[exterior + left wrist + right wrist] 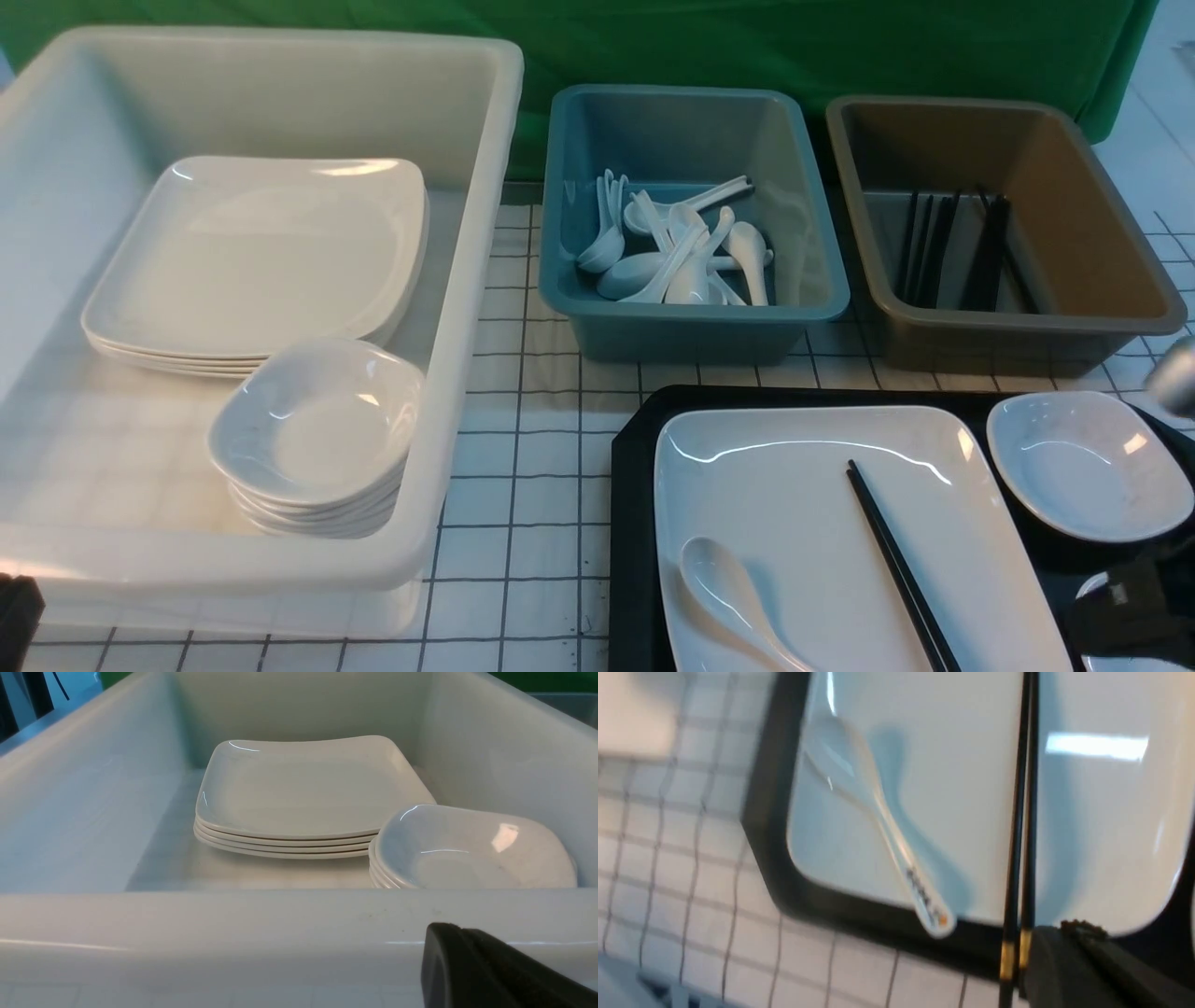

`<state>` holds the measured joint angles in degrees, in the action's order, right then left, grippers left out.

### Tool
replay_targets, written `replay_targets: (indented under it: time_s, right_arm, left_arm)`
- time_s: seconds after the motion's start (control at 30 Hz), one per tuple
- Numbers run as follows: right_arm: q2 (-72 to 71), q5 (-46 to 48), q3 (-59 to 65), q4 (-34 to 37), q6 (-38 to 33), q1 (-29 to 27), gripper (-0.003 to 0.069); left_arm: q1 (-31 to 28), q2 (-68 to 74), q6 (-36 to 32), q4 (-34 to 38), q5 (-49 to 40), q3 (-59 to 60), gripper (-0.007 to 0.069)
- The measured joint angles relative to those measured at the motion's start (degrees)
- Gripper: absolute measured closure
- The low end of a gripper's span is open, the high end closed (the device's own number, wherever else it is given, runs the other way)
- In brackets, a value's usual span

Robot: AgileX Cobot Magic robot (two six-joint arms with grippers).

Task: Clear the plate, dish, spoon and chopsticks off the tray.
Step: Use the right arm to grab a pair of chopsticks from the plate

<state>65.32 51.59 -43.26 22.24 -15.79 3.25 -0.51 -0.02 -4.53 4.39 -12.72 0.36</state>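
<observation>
The tray [635,523] lies at the near right corner of the tabletop [532,485]. The plate [794,495] covers most of it, w/ the dish [1088,467] beside it at the tray's far right corner. The spoon [728,593] rests at the plate's near left corner, handle tip past the rim. The chopsticks [896,560] lie side by side across the plate's middle. R end effector [1064,938] is fully closed, in the air over the tray's right side, clear of the chopsticks. L end effector [455,933] is closed and empty, just outside the white tub [467,327] at the tabletop's left edge.
</observation>
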Motion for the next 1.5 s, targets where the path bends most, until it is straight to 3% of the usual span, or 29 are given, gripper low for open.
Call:
replay_targets:
  time_s: [0.2,0.37,0.4,0.47,0.57,1.13,1.2,1.37,1.5]
  right_arm:
    - [10.83,0.85,-2.14,-0.2,-3.37,4.86,0.0528]
    - [16.32,-2.36,-7.31,-1.93,-1.84,14.49,0.0298]
    - [16.75,-2.64,-7.55,-2.22,-1.37,14.86,0.029]
    - [19.45,-3.99,-10.7,-8.01,3.26,18.68,0.0223]
    - [23.42,-4.69,-13.71,-16.09,10.75,21.96,0.0195]
    - [38.55,-10.31,-15.9,-25.58,14.46,23.14,0.0208]
    - [38.74,-9.92,-16.11,-26.02,14.99,23.14,0.0252]
    - [38.66,-7.4,-16.29,-26.25,14.24,23.14,0.0517]
    - [36.38,-3.52,-16.17,-25.79,13.65,23.14,0.0503]
  left_arm:
    - [0.0,0.0,0.0,0.0,0.0,0.0,0.062]
    - [0.0,0.0,-0.12,0.0,0.0,0.0,0.062]
    - [0.0,0.0,-0.12,0.0,0.0,0.0,0.062]
    - [0.0,0.0,-0.12,0.0,0.0,0.0,0.062]
    - [0.0,0.0,-0.12,0.0,0.0,0.0,0.062]
    - [0.0,0.0,-0.01,0.0,0.0,0.0,0.062]
    - [0.0,0.0,-0.01,0.0,0.0,0.0,0.062]
    - [0.0,0.0,-0.01,0.0,0.0,0.0,0.062]
    - [0.0,0.0,-0.01,0.0,0.0,0.0,0.062]
